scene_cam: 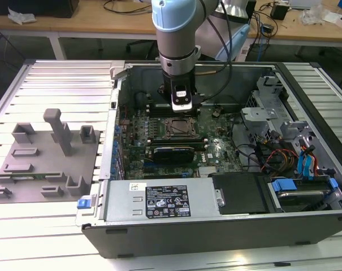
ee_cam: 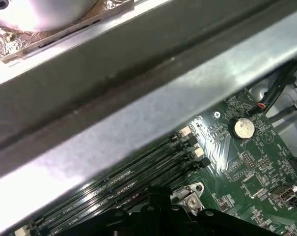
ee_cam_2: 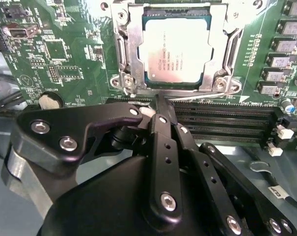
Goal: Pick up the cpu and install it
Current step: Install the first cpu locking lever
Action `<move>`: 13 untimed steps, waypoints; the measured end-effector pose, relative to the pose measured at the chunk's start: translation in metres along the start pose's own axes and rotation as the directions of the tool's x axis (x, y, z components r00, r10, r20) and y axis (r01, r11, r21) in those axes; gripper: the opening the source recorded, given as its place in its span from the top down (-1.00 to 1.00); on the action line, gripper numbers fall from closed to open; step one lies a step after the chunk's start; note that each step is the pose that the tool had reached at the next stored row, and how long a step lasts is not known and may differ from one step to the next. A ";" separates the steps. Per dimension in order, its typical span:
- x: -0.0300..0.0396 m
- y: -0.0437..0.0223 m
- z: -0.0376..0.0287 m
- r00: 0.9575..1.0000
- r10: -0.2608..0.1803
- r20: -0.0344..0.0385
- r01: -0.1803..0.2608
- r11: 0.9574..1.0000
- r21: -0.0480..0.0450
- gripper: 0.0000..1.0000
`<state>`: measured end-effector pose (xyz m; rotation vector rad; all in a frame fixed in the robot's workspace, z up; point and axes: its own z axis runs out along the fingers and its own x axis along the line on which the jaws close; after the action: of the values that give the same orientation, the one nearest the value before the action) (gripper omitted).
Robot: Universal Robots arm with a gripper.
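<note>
**CPU seated in the socket, fingers closed beside it**

In the second wrist view the cpu (ee_cam_2: 176, 46) lies flat inside the metal socket frame (ee_cam_2: 122, 54) at upper centre. The gripper (ee_cam_2: 160, 102) sits just below it over the memory slots (ee_cam_2: 227, 120), fingers (ee_cam_2: 165, 115) pressed together and holding nothing.

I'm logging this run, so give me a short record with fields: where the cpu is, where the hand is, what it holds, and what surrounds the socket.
cpu: seated flat in the socket frame on the motherboard
hand: fingers together, tips beside the socket frame's edge
held: nothing visible between the fingers
beside socket: memory slots, coin battery
setting: open computer case; grey fixture blocks on the exterior view's left
</note>
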<state>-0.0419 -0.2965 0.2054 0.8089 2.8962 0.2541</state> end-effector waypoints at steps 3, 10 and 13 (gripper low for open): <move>0.0001 0.0014 -0.0033 1.000 0.000 0.000 0.000 1.000 0.000 0.79; 0.0046 0.0017 -0.0036 1.000 -0.001 0.008 0.001 1.000 -0.005 0.79; 0.0055 0.0013 -0.0035 1.000 -0.002 0.012 0.002 1.000 -0.008 0.79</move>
<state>-0.0464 -0.2930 0.2087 0.8034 2.8824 0.2593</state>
